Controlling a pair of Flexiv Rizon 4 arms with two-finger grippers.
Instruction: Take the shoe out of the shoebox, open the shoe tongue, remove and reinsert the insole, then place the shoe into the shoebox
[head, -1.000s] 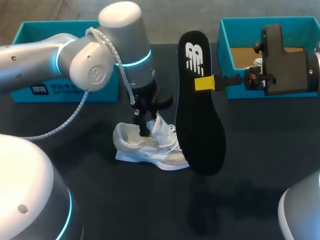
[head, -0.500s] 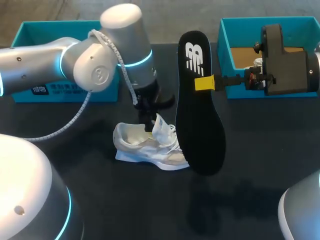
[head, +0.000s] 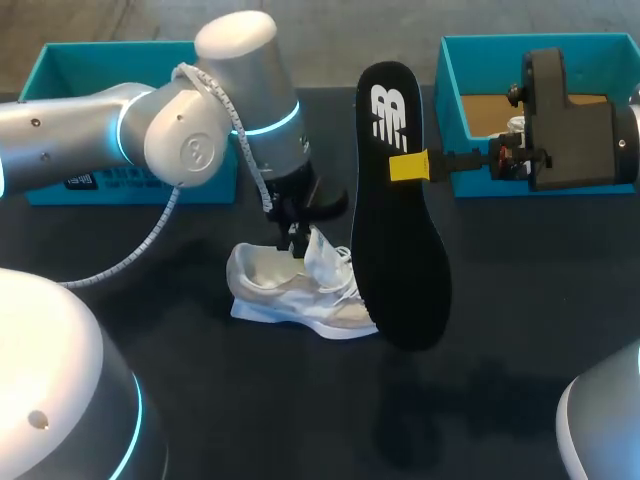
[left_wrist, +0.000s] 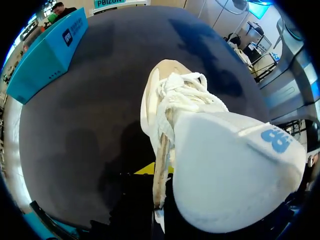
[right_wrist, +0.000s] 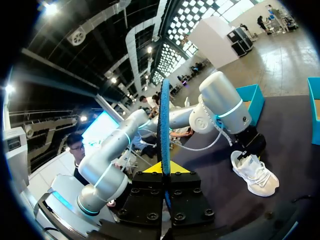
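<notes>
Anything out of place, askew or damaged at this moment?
Nothing spilled or damaged. The insole is out of the shoe, clamped upright above the table in the right gripper, while the left gripper holds the tongue up. That fits a mid-task state.

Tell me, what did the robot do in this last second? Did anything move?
The left gripper shifted slightly and closed on the white shoe's raised tongue. The shoe stayed put. The right gripper kept the black insole clamped upright, unmoved.
</notes>
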